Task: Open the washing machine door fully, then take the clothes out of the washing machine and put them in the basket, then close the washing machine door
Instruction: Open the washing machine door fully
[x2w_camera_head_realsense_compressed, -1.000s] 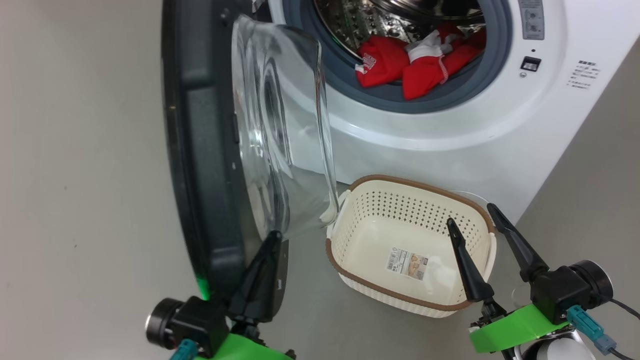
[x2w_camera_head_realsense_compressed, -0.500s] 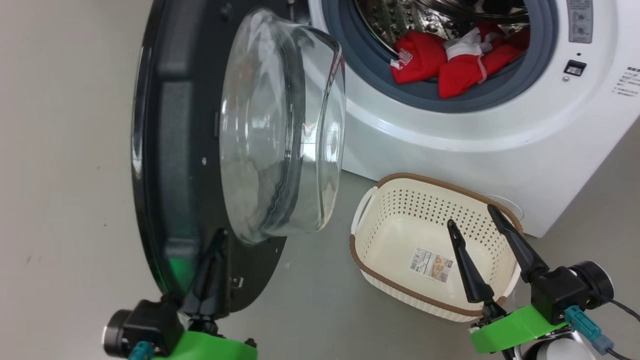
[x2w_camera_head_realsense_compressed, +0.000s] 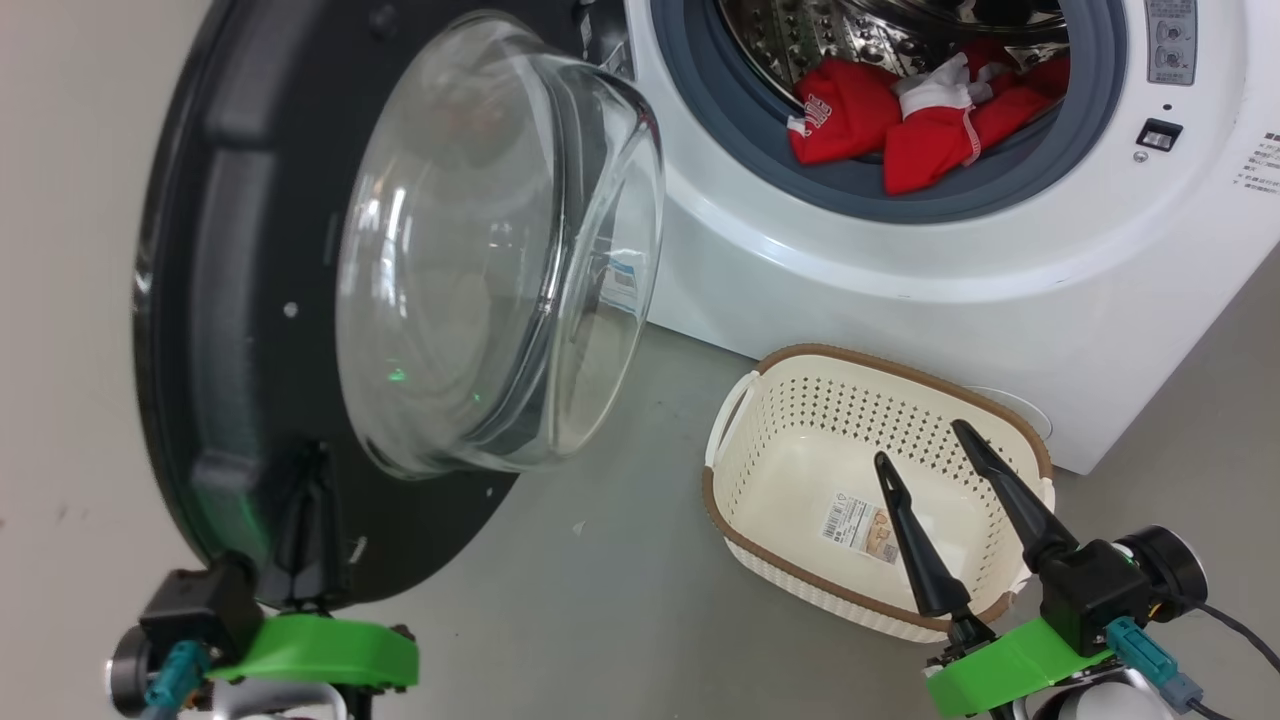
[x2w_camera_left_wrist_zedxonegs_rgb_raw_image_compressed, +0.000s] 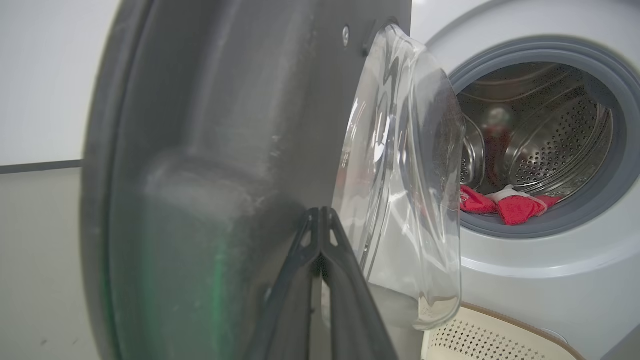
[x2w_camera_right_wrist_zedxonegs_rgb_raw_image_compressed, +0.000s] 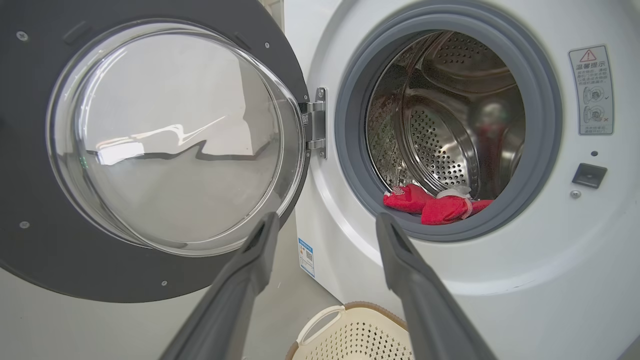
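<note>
The washing machine door (x2w_camera_head_realsense_compressed: 200, 300) stands swung out to the left, its glass bowl (x2w_camera_head_realsense_compressed: 480, 250) facing right. My left gripper (x2w_camera_head_realsense_compressed: 312, 470) is shut, its tips lying against the inner black face of the door's lower rim; in the left wrist view the two fingers (x2w_camera_left_wrist_zedxonegs_rgb_raw_image_compressed: 320, 220) meet on the door (x2w_camera_left_wrist_zedxonegs_rgb_raw_image_compressed: 200, 150). Red clothes (x2w_camera_head_realsense_compressed: 900, 120) with white trim lie at the front of the washing machine (x2w_camera_head_realsense_compressed: 900, 270) drum. The empty basket (x2w_camera_head_realsense_compressed: 712, 500) sits on the floor before it. My right gripper (x2w_camera_head_realsense_compressed: 920, 443) is open above the basket's right side, holding nothing.
Grey floor spreads left of and in front of the basket. The right wrist view looks between the open gripper (x2w_camera_right_wrist_zedxonegs_rgb_raw_image_compressed: 326, 220) at the clothes (x2w_camera_right_wrist_zedxonegs_rgb_raw_image_compressed: 430, 205), the door hinge (x2w_camera_right_wrist_zedxonegs_rgb_raw_image_compressed: 315, 122) and the basket (x2w_camera_right_wrist_zedxonegs_rgb_raw_image_compressed: 350, 335) below. A small latch (x2w_camera_head_realsense_compressed: 1160, 132) sits right of the opening.
The door has swung further out to the left, and my shut left gripper has gone left with it. The head view has shifted a little. The right gripper has hardly moved.
</note>
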